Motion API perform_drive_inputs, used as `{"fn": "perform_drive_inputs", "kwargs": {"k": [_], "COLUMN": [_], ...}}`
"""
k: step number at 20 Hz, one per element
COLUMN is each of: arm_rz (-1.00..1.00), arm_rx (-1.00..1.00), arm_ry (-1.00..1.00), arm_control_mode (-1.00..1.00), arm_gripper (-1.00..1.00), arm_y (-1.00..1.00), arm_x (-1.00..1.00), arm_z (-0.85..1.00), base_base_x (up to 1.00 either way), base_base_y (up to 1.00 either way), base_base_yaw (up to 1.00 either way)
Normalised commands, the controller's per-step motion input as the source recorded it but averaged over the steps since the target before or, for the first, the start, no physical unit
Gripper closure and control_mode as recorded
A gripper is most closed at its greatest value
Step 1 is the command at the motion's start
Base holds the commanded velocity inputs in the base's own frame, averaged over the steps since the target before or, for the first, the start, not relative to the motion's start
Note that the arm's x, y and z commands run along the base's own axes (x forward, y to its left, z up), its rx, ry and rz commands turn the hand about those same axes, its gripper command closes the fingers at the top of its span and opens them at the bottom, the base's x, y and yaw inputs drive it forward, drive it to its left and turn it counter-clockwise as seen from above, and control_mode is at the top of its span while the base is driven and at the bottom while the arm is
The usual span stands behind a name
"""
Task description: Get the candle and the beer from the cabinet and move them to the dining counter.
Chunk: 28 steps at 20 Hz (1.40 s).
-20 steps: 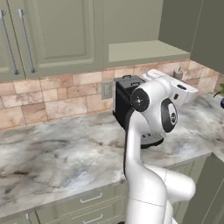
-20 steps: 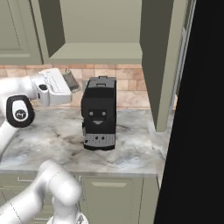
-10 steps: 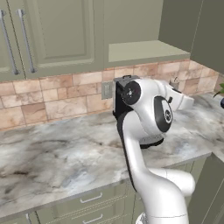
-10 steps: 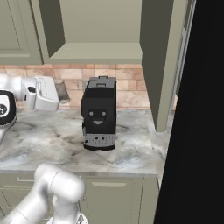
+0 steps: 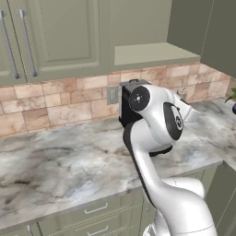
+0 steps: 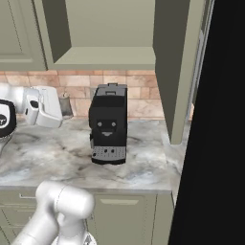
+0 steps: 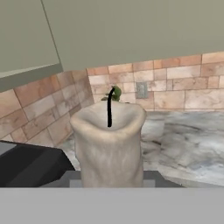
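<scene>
- The candle (image 7: 109,146) is seen close up in the hand view, upright, its black wick rising from a sunken top; its base is cut off by the bottom of that view.
- The gripper's fingertips cannot be made out, so whether the jaws are clamped on the candle cannot be told.
- In the left base view the white arm (image 5: 156,124) is bent over the marbled worktop (image 5: 60,170), in front of the black coffee machine (image 6: 109,124).
- The coffee machine stands on the worktop in front of the tile backsplash (open marble lies to its left).
- 2 silver bar handles mark the closed cabinet (image 5: 50,37) doors above the tan tile backsplash (image 5: 55,101).
- An open green niche (image 6: 110,57) sits above the machine.
</scene>
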Motion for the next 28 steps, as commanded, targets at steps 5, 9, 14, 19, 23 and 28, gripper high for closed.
{"fn": "perform_drive_inputs", "kwargs": {"k": [5, 9, 14, 19, 23, 28], "arm_rz": [0.0, 0.0, 0.0, 0.0, 0.0, 0.0], "arm_rx": [0.0, 0.0, 0.0, 0.0, 0.0, 0.0], "arm_ry": [0.0, 0.0, 0.0, 0.0, 0.0, 0.0], "arm_control_mode": [-1.0, -1.0, -1.0, 1.0, 1.0, 1.0], "arm_gripper": [1.0, 1.0, 1.0, 1.0, 1.0, 1.0], "arm_y": [0.0, 0.0, 0.0, 0.0, 0.0, 0.0], "arm_x": [-0.01, 0.0, 0.0, 0.0, 0.0, 0.0], "arm_z": [0.0, 0.0, 0.0, 0.0, 0.0, 0.0], "base_base_x": [0.0, 0.0, 0.0, -0.04, -0.51, -0.57], "base_base_y": [0.0, 0.0, 0.0, 0.0, 0.06, 0.16], "base_base_yaw": [0.0, 0.0, 0.0, 0.0, 0.06, 0.0]}}
